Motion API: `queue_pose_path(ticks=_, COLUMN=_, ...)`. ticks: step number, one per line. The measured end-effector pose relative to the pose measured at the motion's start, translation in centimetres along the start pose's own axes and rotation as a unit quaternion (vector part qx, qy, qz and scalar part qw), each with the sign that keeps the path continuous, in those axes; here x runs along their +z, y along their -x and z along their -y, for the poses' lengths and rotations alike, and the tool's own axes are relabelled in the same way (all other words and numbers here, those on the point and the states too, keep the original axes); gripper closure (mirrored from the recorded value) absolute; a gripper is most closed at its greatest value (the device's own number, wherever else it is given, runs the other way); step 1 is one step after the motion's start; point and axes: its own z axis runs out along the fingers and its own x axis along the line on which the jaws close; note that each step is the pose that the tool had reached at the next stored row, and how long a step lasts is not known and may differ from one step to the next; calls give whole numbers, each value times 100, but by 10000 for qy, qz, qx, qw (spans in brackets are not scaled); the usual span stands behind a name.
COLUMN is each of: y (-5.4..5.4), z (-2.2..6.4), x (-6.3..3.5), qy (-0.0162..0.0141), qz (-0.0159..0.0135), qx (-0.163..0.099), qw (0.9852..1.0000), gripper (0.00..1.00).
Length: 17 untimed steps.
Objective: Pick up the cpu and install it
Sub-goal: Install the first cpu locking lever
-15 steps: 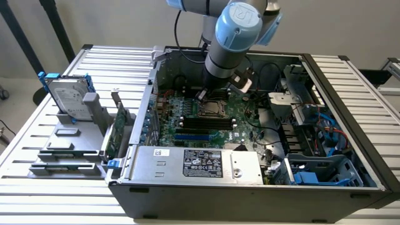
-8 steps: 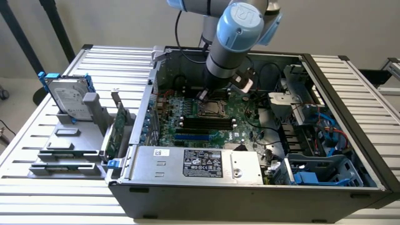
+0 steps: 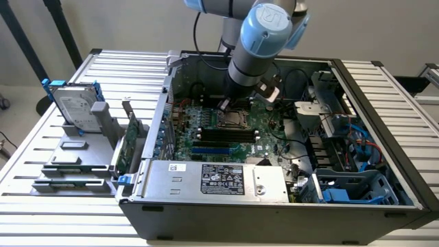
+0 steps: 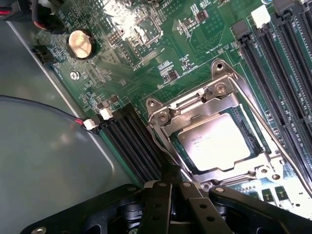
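Observation:
The cpu (image 4: 214, 141), a small square chip with a dull silver top, lies flat inside the metal socket frame (image 4: 220, 88) on the green motherboard (image 4: 161, 44). My gripper (image 4: 170, 179) hangs just beside the socket's edge, its black fingers (image 4: 158, 200) pressed together with nothing between them, the tip close to the thin socket lever. In the exterior view the gripper (image 3: 226, 104) reaches down into the open computer case (image 3: 384, 154), right above the socket (image 3: 235, 119).
Dark memory slots (image 4: 134, 141) run alongside the socket. A round coin battery (image 4: 80, 43) sits on the board. Outside the case, on the exterior view's left, a silver hard drive with blue rails (image 3: 74, 108) and a green circuit card (image 3: 127, 146) stand in grey holders. A power supply (image 3: 213, 180) fills the case's near side.

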Motion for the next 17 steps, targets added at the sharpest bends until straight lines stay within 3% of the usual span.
queue_pose_path(ticks=13, y=-24, z=-84, x=-12, qy=-4, qz=-4, qx=0, qw=10000, gripper=89)
queue_pose_path(ticks=17, y=-37, z=-114, x=-13, qy=-22, qz=-32, qx=-4, qw=10000, gripper=89)
